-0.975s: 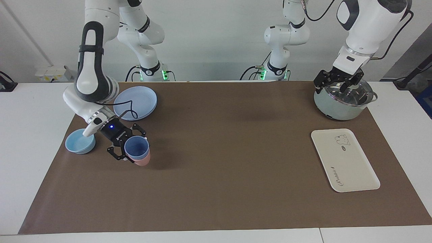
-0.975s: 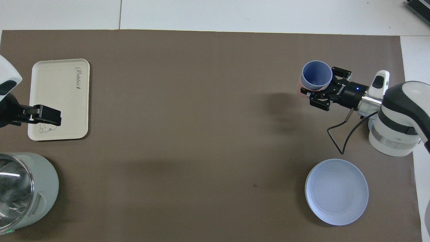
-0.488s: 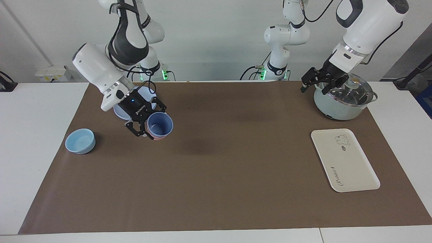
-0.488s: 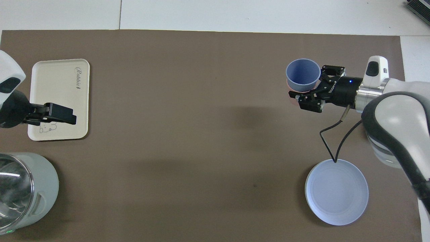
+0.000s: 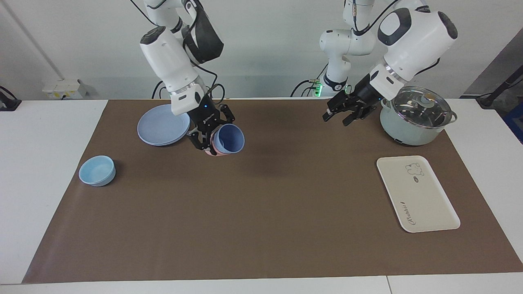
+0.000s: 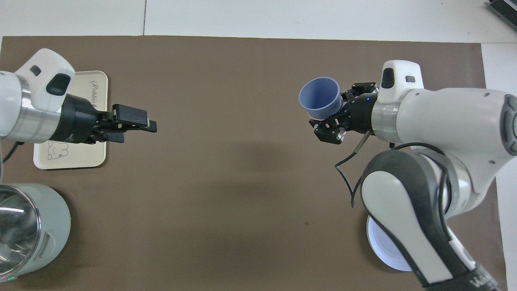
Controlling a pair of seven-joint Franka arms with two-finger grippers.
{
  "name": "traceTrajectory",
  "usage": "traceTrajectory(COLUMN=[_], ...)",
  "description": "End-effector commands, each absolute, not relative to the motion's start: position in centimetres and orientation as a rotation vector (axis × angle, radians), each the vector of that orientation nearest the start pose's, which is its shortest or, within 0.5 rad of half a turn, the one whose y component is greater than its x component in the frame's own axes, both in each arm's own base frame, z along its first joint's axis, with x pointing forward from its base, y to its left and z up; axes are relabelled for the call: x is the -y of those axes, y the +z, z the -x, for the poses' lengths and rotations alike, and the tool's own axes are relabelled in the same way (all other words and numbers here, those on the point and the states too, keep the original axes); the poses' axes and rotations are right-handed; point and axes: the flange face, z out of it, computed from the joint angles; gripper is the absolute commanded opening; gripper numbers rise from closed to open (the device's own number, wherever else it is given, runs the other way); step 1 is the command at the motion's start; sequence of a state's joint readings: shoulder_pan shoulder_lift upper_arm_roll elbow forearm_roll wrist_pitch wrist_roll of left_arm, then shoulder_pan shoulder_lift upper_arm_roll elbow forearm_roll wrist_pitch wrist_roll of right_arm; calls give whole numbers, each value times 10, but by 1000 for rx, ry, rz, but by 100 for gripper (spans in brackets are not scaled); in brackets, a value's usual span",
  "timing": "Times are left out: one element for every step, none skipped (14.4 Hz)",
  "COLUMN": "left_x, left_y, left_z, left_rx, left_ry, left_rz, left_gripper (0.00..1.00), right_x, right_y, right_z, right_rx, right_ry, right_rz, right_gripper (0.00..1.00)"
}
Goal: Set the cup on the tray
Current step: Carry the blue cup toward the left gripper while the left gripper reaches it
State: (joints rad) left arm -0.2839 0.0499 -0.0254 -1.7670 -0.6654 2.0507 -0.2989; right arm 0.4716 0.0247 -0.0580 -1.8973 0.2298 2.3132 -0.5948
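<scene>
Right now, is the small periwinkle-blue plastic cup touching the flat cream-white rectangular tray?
Apart. In the facing view the periwinkle-blue cup hangs in the right pincer beside the round blue plate, with bare brown mat between it and the cream-white tray.

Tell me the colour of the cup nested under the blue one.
Salmon pink; its edge peeks out below the cup, clearest in the facing view.

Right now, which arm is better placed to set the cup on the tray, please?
Left, probably, after a handover. The tray lies at the left arm's end, and the left gripper hangs empty over the mat. The right gripper holds the cup over the mat beside the plate.
</scene>
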Motion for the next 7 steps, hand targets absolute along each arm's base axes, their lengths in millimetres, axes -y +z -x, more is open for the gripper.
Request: traceTrajectory(left_x=[251,262,275,291,303,310,314], left_y=[547,545,540,538,534,534,534], left_z=[-577,-577,-575,-567,-561,-557,-555], left_rx=[-415,-437,-434,-406,-383,-369,-361], left_ry=[89,99,88,73,58,52,47], left_rz=[-2331,-2284,-2271,-2274,-2280,-2282,-2282], left_gripper=[88,83,79,78,76,75,73], right_x=[-271,-277,-281,-285,-289,-292,-294], right_y=[541,541,540,541,541,536,536], right_z=[-543,-541,-539,-538,-537,-537,-537], right_rx=[1310,1317,1318,1332,1346,1353,1346], right_ry=[-562,-560,-558,-561,-564,-553,-552], right_rz=[2705,2720,2727,2724,2722,2722,2723], right_gripper=[0,0,0,0,0,0,0])
